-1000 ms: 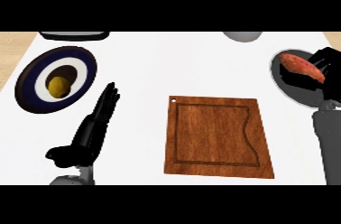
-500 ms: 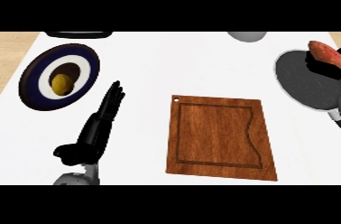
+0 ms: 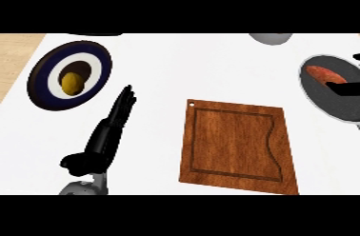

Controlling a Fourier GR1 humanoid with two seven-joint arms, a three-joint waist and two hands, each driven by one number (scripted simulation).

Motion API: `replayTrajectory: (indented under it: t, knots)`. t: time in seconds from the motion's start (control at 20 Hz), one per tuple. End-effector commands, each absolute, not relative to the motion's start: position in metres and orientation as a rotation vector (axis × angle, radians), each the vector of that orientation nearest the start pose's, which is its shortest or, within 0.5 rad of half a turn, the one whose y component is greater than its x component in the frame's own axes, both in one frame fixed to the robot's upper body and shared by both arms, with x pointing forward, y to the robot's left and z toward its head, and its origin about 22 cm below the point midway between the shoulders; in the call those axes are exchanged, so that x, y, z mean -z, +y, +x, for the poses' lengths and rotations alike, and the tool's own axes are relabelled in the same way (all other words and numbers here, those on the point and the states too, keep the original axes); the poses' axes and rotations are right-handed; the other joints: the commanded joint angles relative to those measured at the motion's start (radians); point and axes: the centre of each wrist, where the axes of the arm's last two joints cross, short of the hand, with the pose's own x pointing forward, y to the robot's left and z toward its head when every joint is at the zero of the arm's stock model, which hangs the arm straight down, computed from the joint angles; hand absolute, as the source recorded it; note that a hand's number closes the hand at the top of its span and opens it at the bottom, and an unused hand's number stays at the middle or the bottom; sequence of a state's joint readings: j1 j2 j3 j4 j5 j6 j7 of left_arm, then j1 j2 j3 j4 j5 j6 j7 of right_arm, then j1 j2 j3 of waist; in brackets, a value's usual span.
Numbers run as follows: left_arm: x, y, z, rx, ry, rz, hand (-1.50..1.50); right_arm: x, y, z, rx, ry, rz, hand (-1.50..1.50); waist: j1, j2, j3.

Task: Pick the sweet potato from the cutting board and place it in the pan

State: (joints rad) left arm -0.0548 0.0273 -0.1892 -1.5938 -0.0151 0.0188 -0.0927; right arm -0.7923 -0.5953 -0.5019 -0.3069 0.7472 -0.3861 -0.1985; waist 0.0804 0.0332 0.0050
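Resting in one pan, one sweet potato.

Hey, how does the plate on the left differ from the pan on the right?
The plate has a dark blue rim around a white ring; the pan is dark grey with a pale rim. The plate holds a small yellow item, while the pan holds the reddish sweet potato. The plate shows whole; the pan is cut off by the view's right edge. Both are round and sit on the white counter.

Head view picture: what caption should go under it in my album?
Sweet potato lies in the pan under the right robot hand; the cutting board sits bare.
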Motion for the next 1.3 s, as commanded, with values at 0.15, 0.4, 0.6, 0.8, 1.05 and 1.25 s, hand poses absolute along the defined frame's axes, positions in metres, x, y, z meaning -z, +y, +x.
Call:
replayTrajectory:
  t: [0.15,0.4,0.6,0.8,1.05,1.25]
  knots:
    - [-0.017,0.183,0.252,0.199,-1.738,-0.123,0.00,-0.057,-0.432,0.379,-0.305,-1.256,-0.953,-1.50,0.007,0.002,0.002]
    - [-0.017,0.182,0.256,0.173,-1.729,-0.127,0.00,-0.056,-0.433,0.378,-0.091,-1.500,-0.948,-1.50,-0.015,-0.001,0.004]
    - [-0.006,0.187,0.254,0.159,-1.724,-0.117,0.00,-0.080,-0.443,0.383,0.050,-1.563,-0.878,-1.50,-0.022,-0.005,0.001]
    - [-0.012,0.195,0.250,0.151,-1.711,-0.098,0.00,-0.066,-0.481,0.348,0.129,-1.591,-0.768,-1.50,-0.043,-0.014,0.001]
    - [-0.025,0.191,0.251,0.143,-1.717,-0.110,0.00,-0.039,-0.502,0.314,0.180,-1.625,-0.596,-1.50,-0.043,-0.014,0.002]
    - [-0.005,0.209,0.247,0.146,-1.716,-0.077,0.00,-0.063,-0.533,0.296,0.074,-1.667,-0.457,-1.50,-0.058,-0.022,-0.002]
